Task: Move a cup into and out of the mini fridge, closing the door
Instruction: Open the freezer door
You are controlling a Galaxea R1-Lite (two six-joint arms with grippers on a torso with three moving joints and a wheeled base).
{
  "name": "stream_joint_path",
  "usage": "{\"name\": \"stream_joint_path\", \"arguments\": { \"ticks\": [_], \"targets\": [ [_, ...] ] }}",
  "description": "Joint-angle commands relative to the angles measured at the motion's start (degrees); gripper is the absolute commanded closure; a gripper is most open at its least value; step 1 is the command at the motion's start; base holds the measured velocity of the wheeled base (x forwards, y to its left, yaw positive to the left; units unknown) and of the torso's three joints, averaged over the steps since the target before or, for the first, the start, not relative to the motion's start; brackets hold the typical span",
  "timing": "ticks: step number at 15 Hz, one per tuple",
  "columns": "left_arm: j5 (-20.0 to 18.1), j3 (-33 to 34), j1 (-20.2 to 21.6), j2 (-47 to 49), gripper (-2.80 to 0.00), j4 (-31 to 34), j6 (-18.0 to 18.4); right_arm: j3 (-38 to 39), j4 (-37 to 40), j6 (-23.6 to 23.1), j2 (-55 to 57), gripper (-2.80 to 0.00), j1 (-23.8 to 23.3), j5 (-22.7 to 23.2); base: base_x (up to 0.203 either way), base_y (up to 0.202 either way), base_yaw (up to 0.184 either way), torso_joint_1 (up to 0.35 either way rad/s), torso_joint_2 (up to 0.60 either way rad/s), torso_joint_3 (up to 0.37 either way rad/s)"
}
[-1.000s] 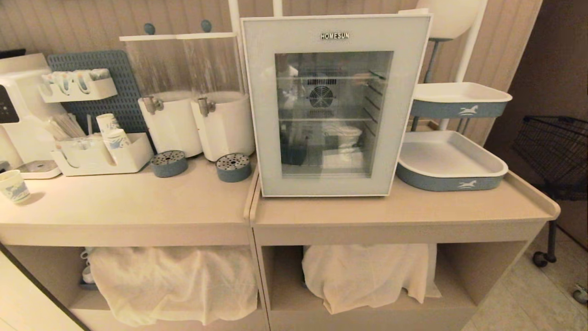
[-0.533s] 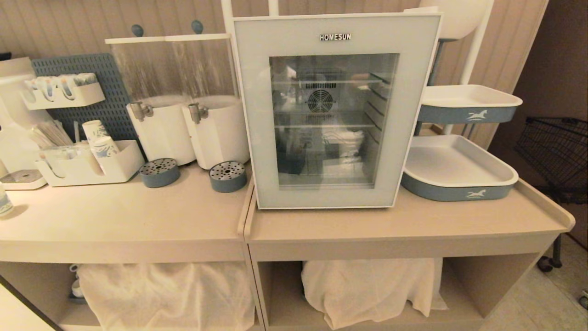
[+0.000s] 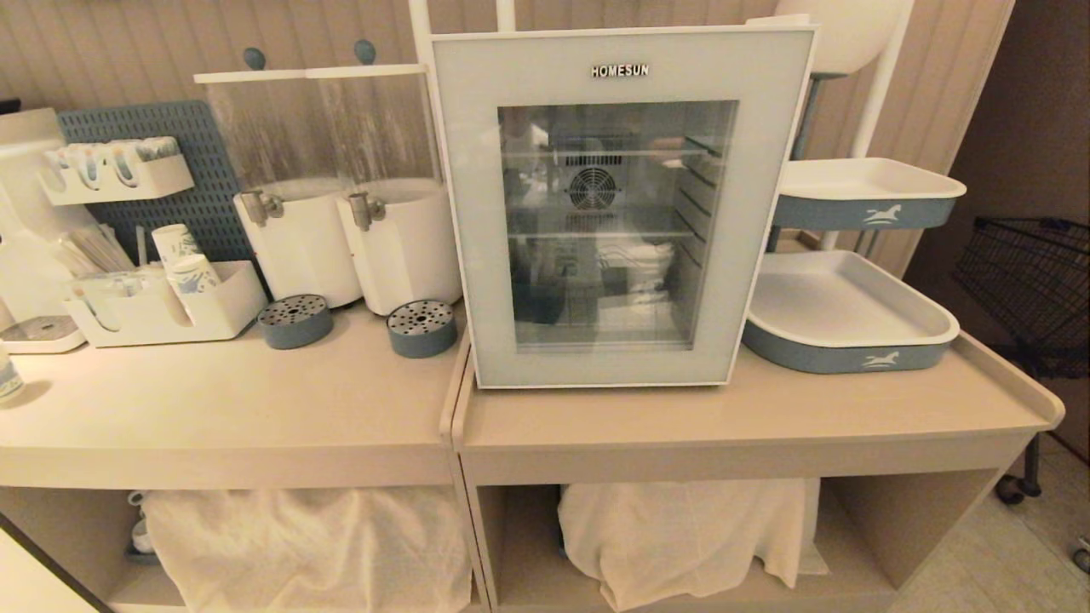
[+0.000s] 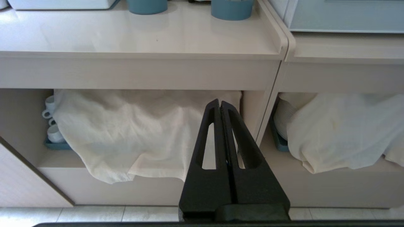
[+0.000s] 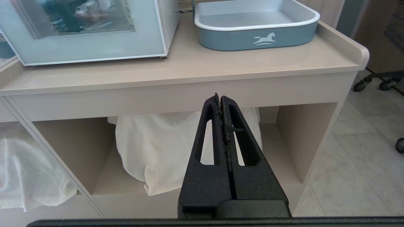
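Note:
The mini fridge (image 5: 169, 19) stands on the right-hand counter, straight ahead in the head view. Its pale blue-grey door (image 3: 470, 187) with the glass window is shut, and wire shelves show dimly behind the glass. The cup is partly out of view. Neither arm shows in the head view. My left gripper (image 4: 220, 102) hangs shut and empty below the counter's edge, in front of the left cupboard bay. My right gripper (image 5: 220, 97) is shut and empty too, low in front of the right bay, under the fridge's lower right corner.
Left counter (image 3: 213, 400): two drink dispensers (image 3: 358, 230), two blue drip cups (image 3: 421, 328), a white organizer (image 3: 213, 311) with paper cups (image 3: 183, 255), one cup at the edge (image 3: 7, 379). Blue-and-white trays (image 3: 851, 319) sit right of the fridge. White cloths (image 3: 673, 528) fill the open bays.
The whole head view shifted between one second ago and half a second ago: the counter slid down and looms slightly larger, so the camera moved. Nothing on the counter moved; it is steady since.

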Motion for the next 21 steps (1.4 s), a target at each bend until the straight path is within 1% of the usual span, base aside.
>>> {"name": "stream_joint_path", "arguments": {
  "ticks": [1, 2, 4, 5, 7, 8, 9, 10, 12, 13, 15, 16, 17, 18, 19, 20, 21],
  "targets": [
    [0.98, -3.16, 0.02, 0.09, 0.00, 0.51, 0.62, 0.01, 0.01, -0.01, 0.06, 0.00, 0.03, 0.00, 0.000, 0.000, 0.000, 0.000, 0.00, 0.000],
    [1.82, -8.92, 0.02, 0.27, 0.00, 2.26, 0.93, 0.01, 0.04, -0.01, 0.06, 0.00, 0.03, 0.00, 0.000, 0.000, 0.000, 0.000, 0.00, 0.000],
    [2.46, -23.32, 0.02, 1.45, 0.00, 7.90, 1.26, -0.08, 0.08, -0.01, 0.06, 0.00, 0.04, 0.00, 0.000, 0.000, 0.000, 0.000, 0.00, 0.000],
    [2.51, -33.17, 0.02, 3.39, 0.00, 12.17, 1.28, -0.08, 0.13, -0.01, 0.06, 0.00, -0.02, 0.00, 0.000, 0.000, 0.000, 0.000, 0.00, 0.000],
    [2.32, -48.84, -0.26, 9.70, 0.00, 19.17, 1.02, -0.08, 0.13, -0.01, 0.06, 0.00, -0.01, 0.00, 0.000, 0.000, 0.000, 0.000, 0.00, 0.000],
    [2.05, -54.59, -1.11, 15.15, 0.00, 21.90, 0.58, -0.08, 0.13, -0.01, 0.06, 0.00, -0.02, 0.00, 0.000, 0.000, 0.000, 0.000, 0.00, 0.000],
    [1.71, -58.56, -2.48, 19.99, 0.00, 23.91, 0.14, -0.08, 0.19, -0.01, 0.06, 0.00, -0.02, 0.00, 0.000, 0.000, 0.000, 0.000, 0.00, 0.000],
    [1.41, -62.03, -4.85, 24.81, 0.00, 25.21, -0.32, -0.08, 0.22, -0.01, 0.06, 0.00, 0.07, 0.00, 0.000, 0.000, 0.000, 0.000, 0.00, 0.000],
    [1.47, -68.92, -11.33, 34.11, 0.00, 26.89, -2.66, -0.08, 0.22, -0.01, 0.13, 0.00, -0.02, 0.00, 0.000, 0.000, 0.000, 0.000, 0.00, 0.000],
    [1.68, -72.44, -14.41, 39.44, 0.00, 27.44, -4.44, -0.08, 0.22, -0.01, 0.15, 0.00, -0.02, 0.00, 0.000, 0.000, 0.000, 0.000, 0.00, 0.000],
    [1.70, -77.21, -17.55, 49.22, 0.00, 27.63, -8.01, -0.08, 0.22, -0.01, 0.08, 0.00, -0.02, 0.00, 0.000, 0.000, 0.000, 0.000, 0.00, 0.000],
    [0.24, -78.33, -18.08, 54.34, 0.00, 27.05, -9.39, -0.08, 0.22, -0.01, 0.15, 0.00, -0.02, 0.00, 0.000, 0.000, 0.000, 0.000, 0.00, 0.000],
    [-2.40, -78.93, -18.16, 59.45, 0.00, 26.04, -10.59, -0.08, 0.22, -0.01, 0.15, 0.00, -0.02, 0.00, 0.000, 0.000, 0.000, 0.000, 0.00, 0.000],
    [-7.98, -78.79, -16.78, 64.52, 0.00, 24.07, -11.16, -0.08, 0.22, -0.01, 0.15, 0.00, -0.02, 0.00, 0.000, 0.000, 0.000, 0.000, 0.00, 0.000],
    [-17.49, -78.29, -13.23, 68.27, 0.00, 21.32, -11.26, -0.08, 0.22, -0.01, 0.15, 0.00, -0.02, 0.00, 0.000, 0.000, 0.000, 0.000, 0.00, 0.000],
    [-29.65, -77.48, -6.83, 72.26, 0.00, 17.50, -10.96, -0.08, 0.22, -0.01, 0.15, 0.00, -0.02, 0.00, 0.000, 0.000, 0.000, 0.000, 0.00, 0.000],
    [-39.66, -76.70, -2.04, 76.05, 0.00, 13.86, -10.48, -0.08, 0.22, -0.01, 0.15, 0.00, -0.02, 0.00, 0.000, 0.000, 0.000, 0.000, 0.00, 0.000]
  ]
}}
